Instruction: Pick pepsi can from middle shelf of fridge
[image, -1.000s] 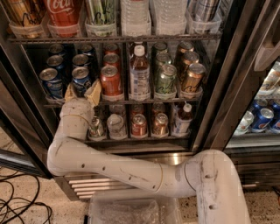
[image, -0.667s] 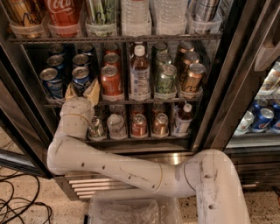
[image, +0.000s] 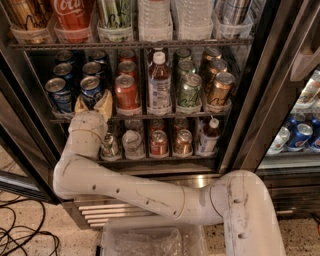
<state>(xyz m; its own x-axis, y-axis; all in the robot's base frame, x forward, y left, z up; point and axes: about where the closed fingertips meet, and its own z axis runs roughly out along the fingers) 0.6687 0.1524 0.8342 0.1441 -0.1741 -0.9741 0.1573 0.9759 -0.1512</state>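
The fridge (image: 272, 75) stands open in the camera view. Its middle shelf (image: 165, 116) holds lanes of cans. Blue pepsi cans fill the two left lanes; the front one of the second lane (image: 91, 88) stands upright at the shelf's front edge. My gripper (image: 93, 103) is at this can's lower part, reaching in from below, and hides its base. My white arm (image: 135, 192) runs from the lower right up to it. Another front pepsi can (image: 57, 93) stands just to the left.
To the right on the same shelf stand red cans (image: 126, 93), a bottle (image: 159, 82), green cans (image: 189, 90) and gold cans (image: 218, 90). A lower shelf (image: 160, 157) holds small cans. Tall cans and bottles stand above (image: 75, 17). Cables (image: 20, 235) lie on the floor at the left.
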